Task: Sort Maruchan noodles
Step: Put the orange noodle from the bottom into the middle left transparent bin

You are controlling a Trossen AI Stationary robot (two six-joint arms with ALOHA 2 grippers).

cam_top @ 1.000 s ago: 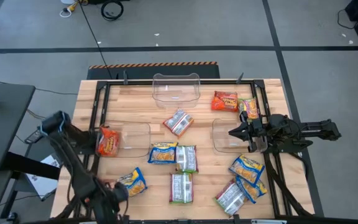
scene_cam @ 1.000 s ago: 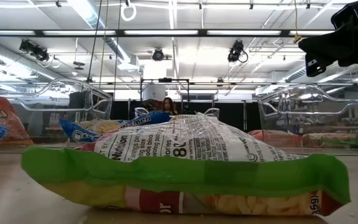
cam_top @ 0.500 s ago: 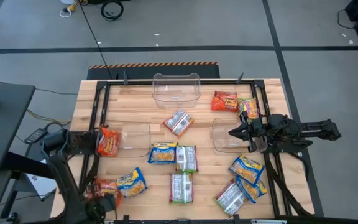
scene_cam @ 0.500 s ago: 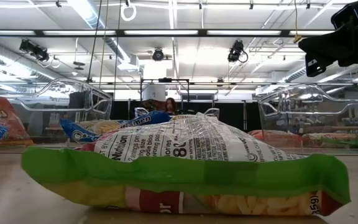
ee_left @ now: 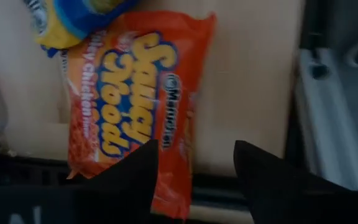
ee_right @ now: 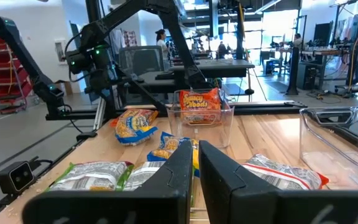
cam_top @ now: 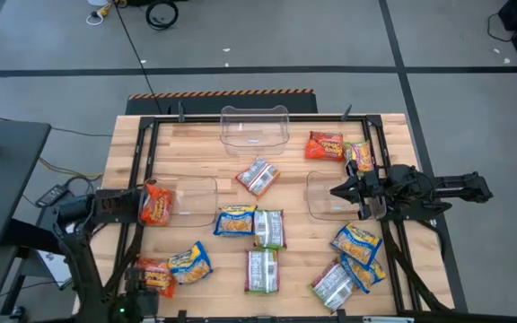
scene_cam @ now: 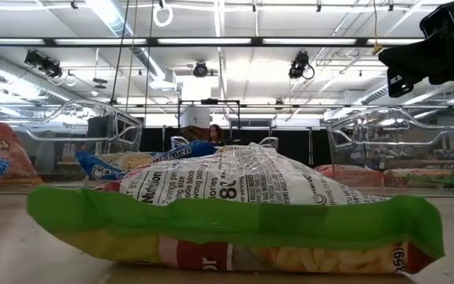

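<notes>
I see noodle packets (cam_top: 250, 222) scattered across the table (cam_top: 200, 130). My left gripper (ee_left: 194, 163) hangs partly open over an orange packet (ee_left: 135, 106) at the near-left corner; my right gripper (ee_right: 197, 163), fingers nearly closed and empty, hovers above the right bin (cam_top: 323, 196).

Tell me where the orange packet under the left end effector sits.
In the high view, the orange packet lies at the table's near-left corner, touching a blue-and-yellow packet, with the left end effector open just above it.
</notes>
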